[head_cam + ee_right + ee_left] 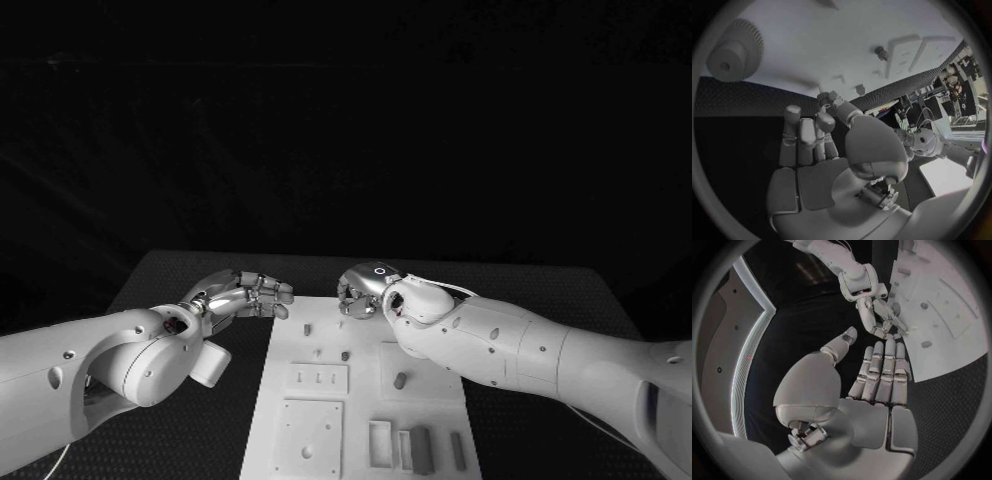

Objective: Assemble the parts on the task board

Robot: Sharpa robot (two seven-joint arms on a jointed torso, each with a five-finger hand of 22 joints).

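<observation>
I'm reaching the right hand (364, 290) at the task board's (335, 410) far end, apparently pinching a small part (824, 96); left hand (242, 296) hovering empty, fingers straight; seating comes next.

**Board at centre, hands at its far end**

The task board (353, 400) lies on the surface (562, 290) in the lower middle of the head view, running from the bottom edge up toward the centre. The left hand (242, 295) sits just left of the board's far end; the right hand (364, 290) is over that far edge, close beside the left. Small parts (401, 380) stand across the board, and slotted blocks (411, 447) lie near its lower right. In the right wrist view a gear (734, 52) rests on the board.
</observation>
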